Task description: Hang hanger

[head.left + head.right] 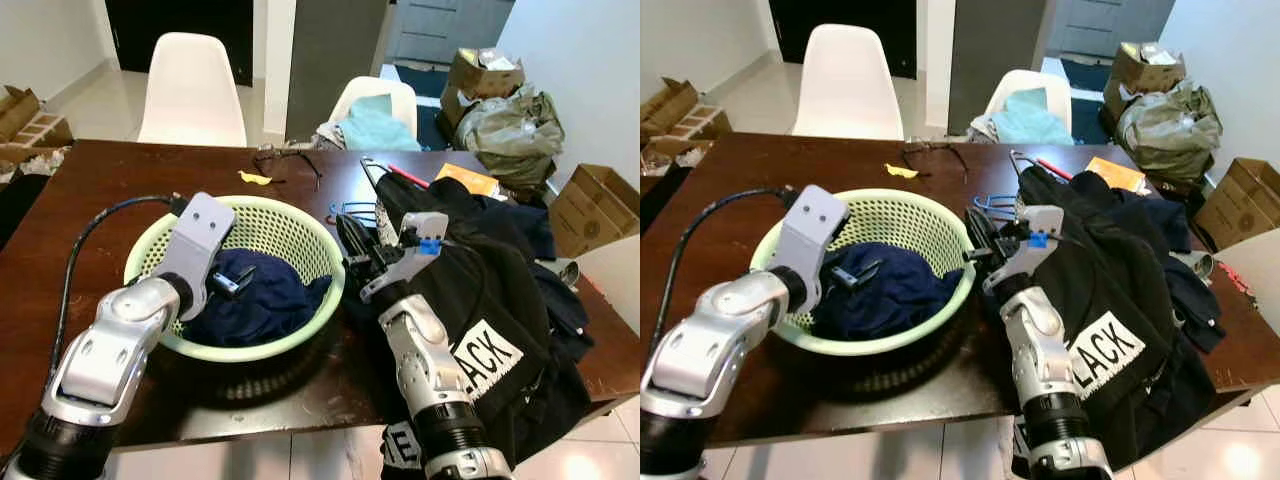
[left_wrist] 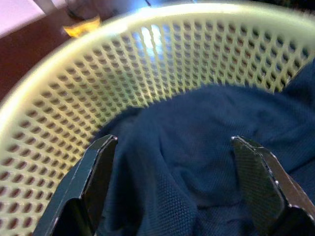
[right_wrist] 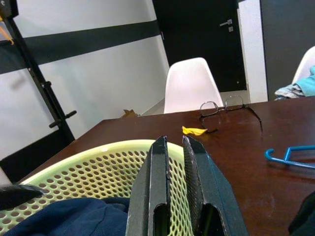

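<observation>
blue hanger (image 1: 352,212): lower part hidden behind the right gripper (image 1: 352,248) and black clothes (image 1: 500,300), centre of frame
navy garment (image 1: 255,295): partly hidden by the left gripper (image 1: 238,282) and basket (image 1: 290,215) wall
worktop (image 1: 100,190): cut off at left edge
shirt lettering (image 1: 485,355): partly folded away

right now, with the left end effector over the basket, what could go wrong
The left end effector hangs open over the navy garment in the green basket; closing may pinch a thin fold that slips, or drag the light basket along.

The right end effector, shut and empty, sits close to the basket rim and could bump it.

The blue hanger lies partly under the black clothes, so pulling it may snag them.
</observation>
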You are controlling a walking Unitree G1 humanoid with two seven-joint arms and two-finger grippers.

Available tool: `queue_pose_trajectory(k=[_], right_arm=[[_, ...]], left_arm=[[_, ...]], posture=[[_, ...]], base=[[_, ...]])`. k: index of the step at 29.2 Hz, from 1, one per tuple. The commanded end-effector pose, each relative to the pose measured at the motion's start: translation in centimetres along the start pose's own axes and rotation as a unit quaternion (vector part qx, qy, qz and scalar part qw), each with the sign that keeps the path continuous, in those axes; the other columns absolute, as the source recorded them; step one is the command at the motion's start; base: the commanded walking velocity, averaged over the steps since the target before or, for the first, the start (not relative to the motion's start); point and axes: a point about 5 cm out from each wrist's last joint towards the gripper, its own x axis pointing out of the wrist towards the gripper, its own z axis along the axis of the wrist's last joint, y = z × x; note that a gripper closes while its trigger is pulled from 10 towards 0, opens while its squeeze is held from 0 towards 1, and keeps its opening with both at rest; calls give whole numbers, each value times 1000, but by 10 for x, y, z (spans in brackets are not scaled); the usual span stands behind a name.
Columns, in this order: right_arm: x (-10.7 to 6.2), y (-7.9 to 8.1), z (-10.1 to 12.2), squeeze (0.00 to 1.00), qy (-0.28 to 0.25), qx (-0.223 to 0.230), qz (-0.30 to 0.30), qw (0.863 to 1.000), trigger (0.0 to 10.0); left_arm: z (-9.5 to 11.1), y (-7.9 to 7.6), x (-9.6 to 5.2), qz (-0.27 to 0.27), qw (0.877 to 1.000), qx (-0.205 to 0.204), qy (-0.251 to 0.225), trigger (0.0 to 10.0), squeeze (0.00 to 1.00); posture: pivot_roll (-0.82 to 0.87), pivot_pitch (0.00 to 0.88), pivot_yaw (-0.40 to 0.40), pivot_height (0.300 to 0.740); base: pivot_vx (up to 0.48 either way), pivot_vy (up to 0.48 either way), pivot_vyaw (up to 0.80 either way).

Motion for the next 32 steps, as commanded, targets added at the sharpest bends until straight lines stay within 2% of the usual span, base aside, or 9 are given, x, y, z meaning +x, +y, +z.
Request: queue_pose_trajectory(k=[1,6,7,13,14,15,16,27,32], right_arm=[[-1,-3,-2,0,8,5,-4,1000,10000],[0,-4,-1,0,8,5,-4,1000,10000],[0,-4,-1,0,8,6,-4,1000,10000],[0,-4,0,0,6,6,-6,1000,10000],[0,-4,0,0,6,6,-7,1000,10000],[0,-4,0,0,6,6,-7,1000,10000],[1,-4,1,0,5,5,-7,1000,10000],[1,-3,0,0,8,6,-6,1000,10000],[1,-4,0,0,8,5,-7,1000,10000]], left_arm=[[-6,-1,5,-17,1000,15,13,10000,1000],[-17,6,16,-10,999,8,47,10000,1000],[-20,8,19,-12,998,12,58,10000,0],[-16,8,24,-32,998,13,60,10000,0],[-14,8,24,-34,998,10,58,8471,0],[-14,8,24,-34,998,10,58,8471,0],[-12,8,25,-36,998,6,54,0,0],[-6,8,23,-54,998,-12,35,0,0],[3,19,22,-22,1000,10,17,0,0]], posture=[[24,61,-137,740],[21,63,-140,740],[20,66,-141,740],[16,64,-137,740],[15,65,-138,740],[15,65,-138,740],[16,64,-140,740],[17,69,-143,740],[16,69,-143,740]], base=[[0,0,0],[0,0,0],[0,0,0],[0,0,0],[0,0,0],[0,0,0],[0,0,0],[0,0,0],[0,0,0]])
